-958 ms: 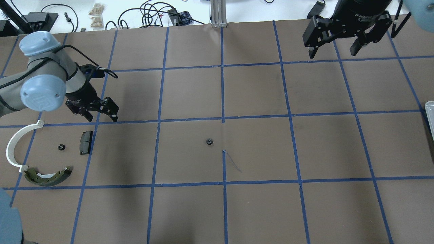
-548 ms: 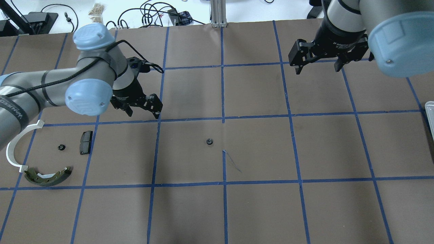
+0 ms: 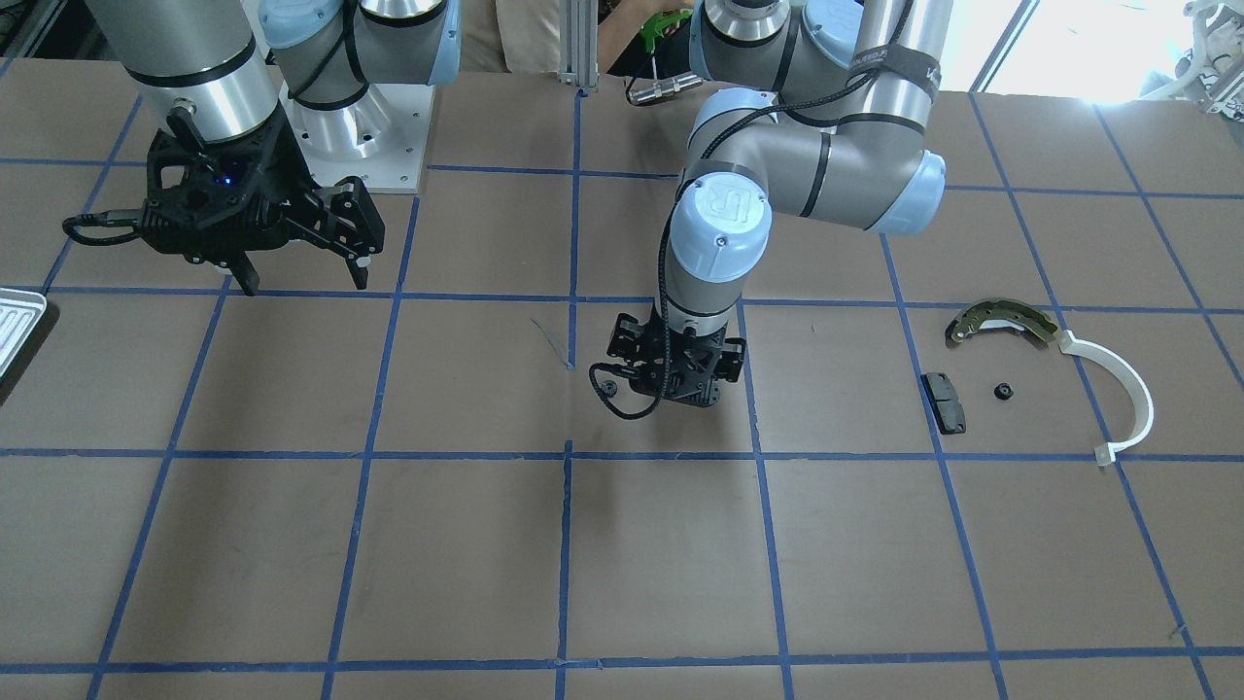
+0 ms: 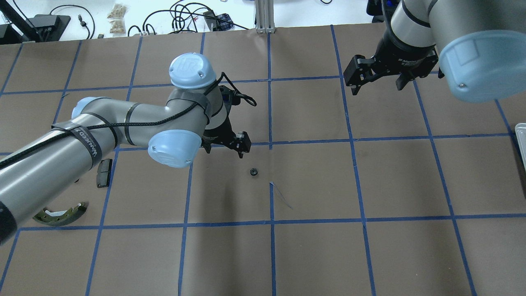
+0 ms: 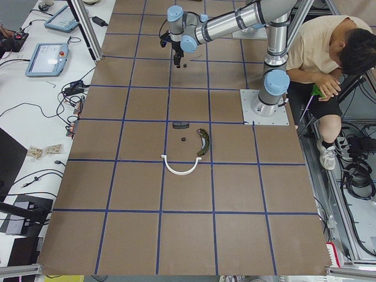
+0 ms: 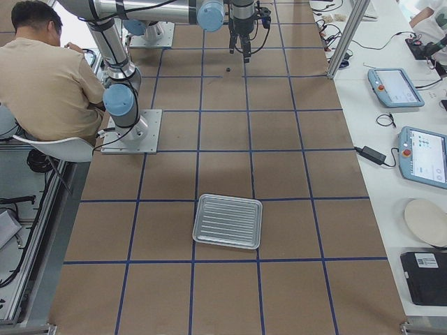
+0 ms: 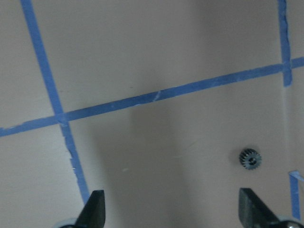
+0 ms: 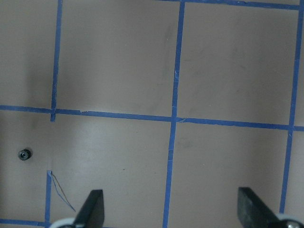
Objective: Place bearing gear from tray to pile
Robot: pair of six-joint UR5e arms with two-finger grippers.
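Note:
A small dark bearing gear lies on the brown table near its middle; it also shows in the front view and the left wrist view. My left gripper is open and empty, nearing the gear without touching it. My right gripper is open and empty, high at the far right. The tray is empty at the right end. The pile has a brake shoe, a white half-ring, a dark pad and a second small gear.
Blue tape lines grid the table. In the overhead view my left arm covers part of the pile. An operator sits behind the robot base. Cables and tablets lie on the white bench along the table's long side.
My left arm has swung from above the pile to the table's middle, still moving toward the gear. My right gripper has moved a little left and lower. Both stay open.

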